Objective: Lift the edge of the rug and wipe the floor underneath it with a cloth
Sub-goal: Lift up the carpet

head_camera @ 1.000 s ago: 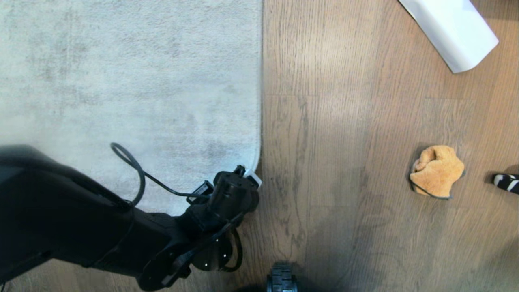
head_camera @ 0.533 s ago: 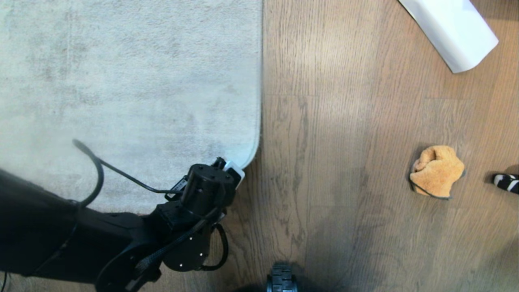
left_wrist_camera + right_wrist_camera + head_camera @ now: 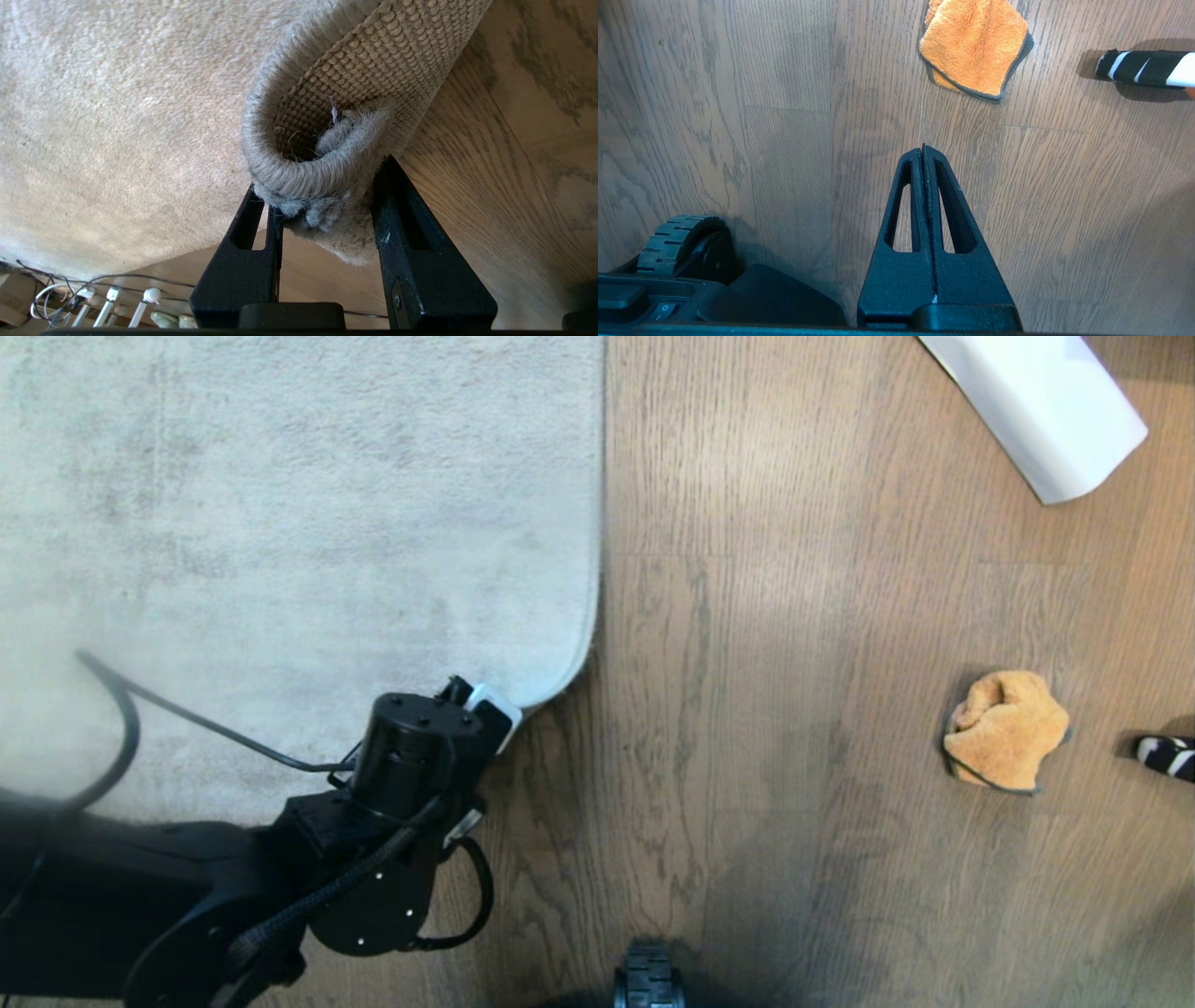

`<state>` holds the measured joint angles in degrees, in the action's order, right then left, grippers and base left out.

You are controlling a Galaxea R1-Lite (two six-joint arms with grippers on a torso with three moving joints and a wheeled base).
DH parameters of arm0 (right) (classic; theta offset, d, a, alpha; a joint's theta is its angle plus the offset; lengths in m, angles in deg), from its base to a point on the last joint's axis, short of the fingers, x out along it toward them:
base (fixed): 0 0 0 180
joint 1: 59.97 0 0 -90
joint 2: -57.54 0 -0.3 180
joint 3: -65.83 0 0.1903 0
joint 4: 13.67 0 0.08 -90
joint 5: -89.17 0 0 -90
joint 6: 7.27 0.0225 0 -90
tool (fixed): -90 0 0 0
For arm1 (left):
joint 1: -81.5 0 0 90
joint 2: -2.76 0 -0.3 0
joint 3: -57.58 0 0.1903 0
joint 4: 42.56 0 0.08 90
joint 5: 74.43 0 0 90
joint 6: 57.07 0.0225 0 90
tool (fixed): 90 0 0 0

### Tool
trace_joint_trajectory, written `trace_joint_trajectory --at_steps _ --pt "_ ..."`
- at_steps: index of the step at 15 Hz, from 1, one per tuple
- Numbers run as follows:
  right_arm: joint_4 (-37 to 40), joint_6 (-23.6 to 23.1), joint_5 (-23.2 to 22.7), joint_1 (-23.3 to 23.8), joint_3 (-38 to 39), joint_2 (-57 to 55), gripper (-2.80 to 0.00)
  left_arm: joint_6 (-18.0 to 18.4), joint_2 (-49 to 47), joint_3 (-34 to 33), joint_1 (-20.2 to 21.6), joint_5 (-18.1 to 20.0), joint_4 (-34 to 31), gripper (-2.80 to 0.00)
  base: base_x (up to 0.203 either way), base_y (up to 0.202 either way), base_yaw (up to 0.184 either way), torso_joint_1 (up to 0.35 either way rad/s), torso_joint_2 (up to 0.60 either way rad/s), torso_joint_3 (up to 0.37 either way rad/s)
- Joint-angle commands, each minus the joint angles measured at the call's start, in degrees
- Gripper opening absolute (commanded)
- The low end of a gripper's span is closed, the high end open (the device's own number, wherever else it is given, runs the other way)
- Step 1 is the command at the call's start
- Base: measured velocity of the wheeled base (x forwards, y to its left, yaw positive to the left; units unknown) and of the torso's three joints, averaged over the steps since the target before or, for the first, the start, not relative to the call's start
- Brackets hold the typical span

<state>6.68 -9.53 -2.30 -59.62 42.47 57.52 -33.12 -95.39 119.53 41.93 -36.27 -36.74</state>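
The pale grey rug (image 3: 280, 523) covers the left half of the head view, on brown wood-grain floor (image 3: 747, 709). My left gripper (image 3: 320, 175) is shut on the rug edge (image 3: 299, 177) at its near right corner. The corner curls over between the fingers and shows tan woven backing (image 3: 373, 60). In the head view the left arm's wrist (image 3: 420, 747) hides that grip. The orange-tan cloth (image 3: 1005, 728) lies crumpled on the floor at the right, well away from the rug. My right gripper (image 3: 923, 148) hangs shut and empty above the floor, short of the cloth (image 3: 975, 44).
A white rolled sheet (image 3: 1036, 401) lies at the far right. A black-and-white striped object (image 3: 1167, 756) pokes in just right of the cloth. My base wheel (image 3: 646, 975) sits at the near edge. Cables (image 3: 93, 298) lie by the rug's near border.
The left arm has drawn back to the left with the rug corner in its grip. The corner has followed it, baring more floor beside it. Cloth and right arm are unmoved.
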Motion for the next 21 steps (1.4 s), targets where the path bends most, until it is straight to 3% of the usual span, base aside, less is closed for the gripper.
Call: trace_joint_trajectory --at_steps 1,10,21 --pt "-0.05 -0.03 -0.02 0.0 0.0 0.02 -2.8 0.13 1.65 -0.44 0.62 -0.19 0.26 -2.8 0.0 0.0 0.0 0.0 0.0 0.0" --pt "-0.05 -0.03 -0.02 0.0 0.0 0.02 -2.8 0.66 8.01 -1.06 6.67 0.0 -0.18 -2.8 0.0 0.0 0.0 0.0 0.0 0.0" --pt "-0.05 -0.03 -0.02 0.0 0.0 0.02 -2.8 0.57 14.17 -0.61 10.46 1.22 -1.58 -2.8 0.0 0.0 0.0 0.0 0.0 0.0"
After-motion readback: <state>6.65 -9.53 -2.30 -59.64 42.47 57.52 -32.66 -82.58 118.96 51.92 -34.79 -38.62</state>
